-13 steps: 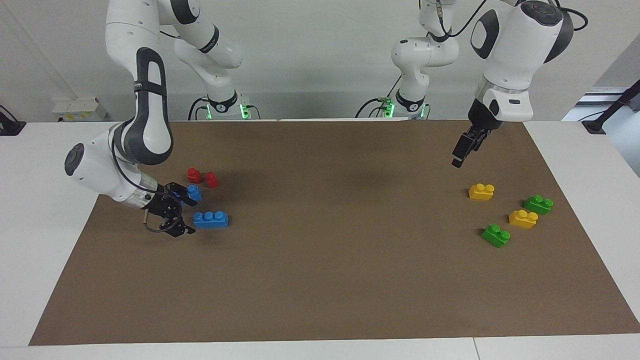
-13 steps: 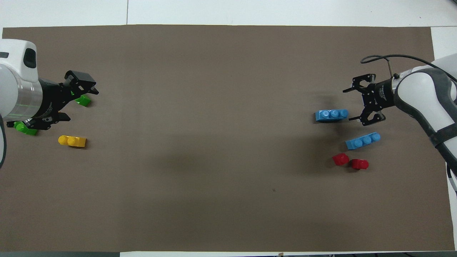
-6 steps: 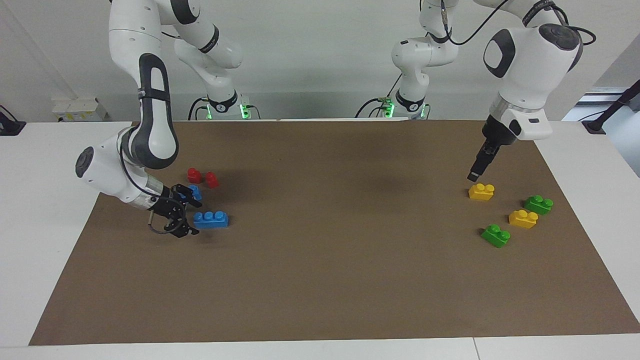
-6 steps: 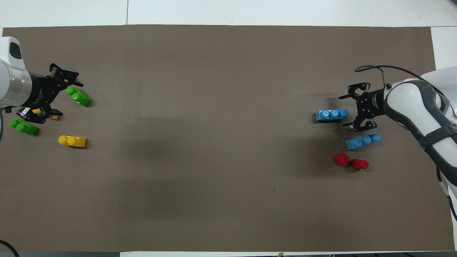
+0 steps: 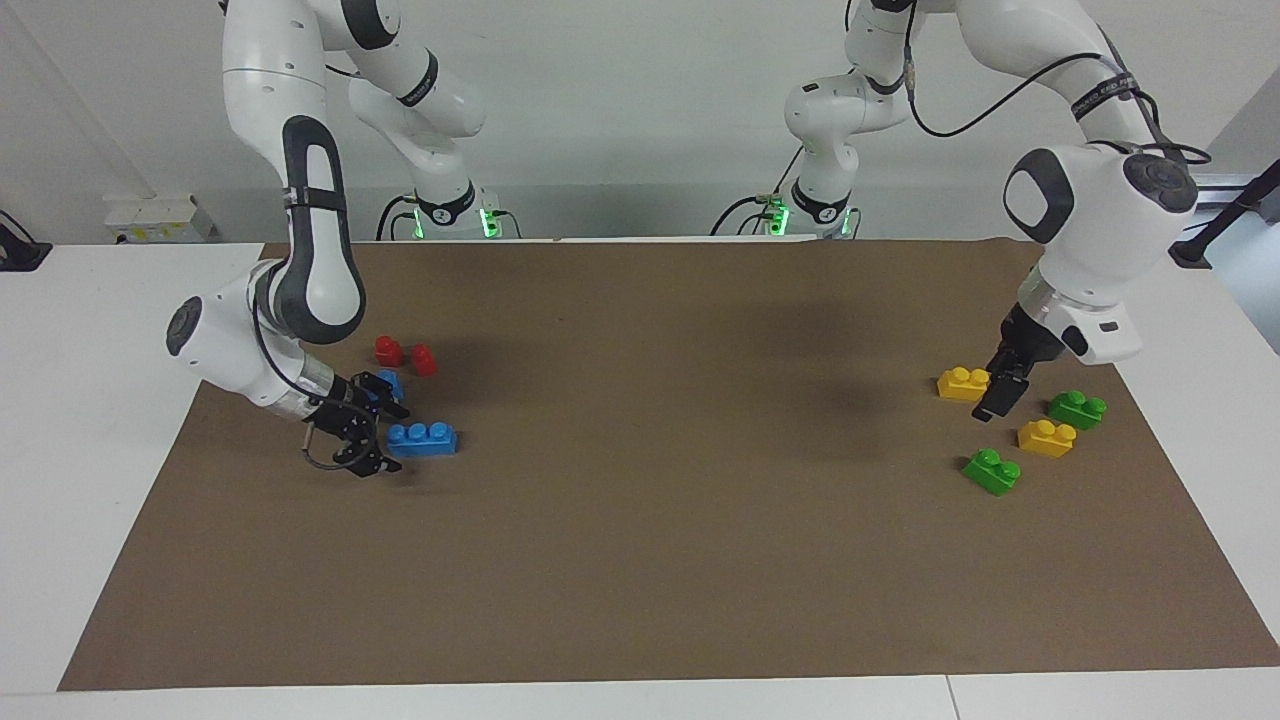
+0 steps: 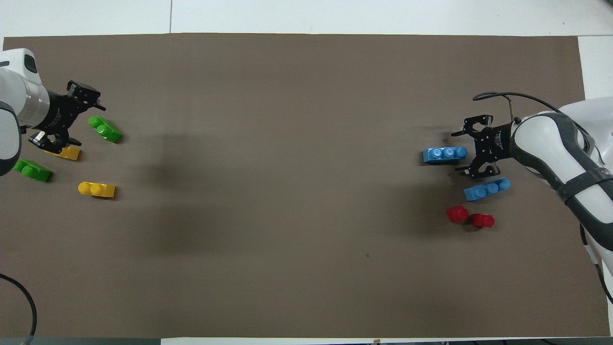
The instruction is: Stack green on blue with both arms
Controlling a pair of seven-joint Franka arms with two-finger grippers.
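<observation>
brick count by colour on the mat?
blue bricks: 2
red bricks: 2
green bricks: 2
yellow bricks: 2
total: 8

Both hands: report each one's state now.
Left hand: open, empty, over the yellow and green bricks.
Right hand: open, empty, beside the blue three-stud plastic brick.
</observation>
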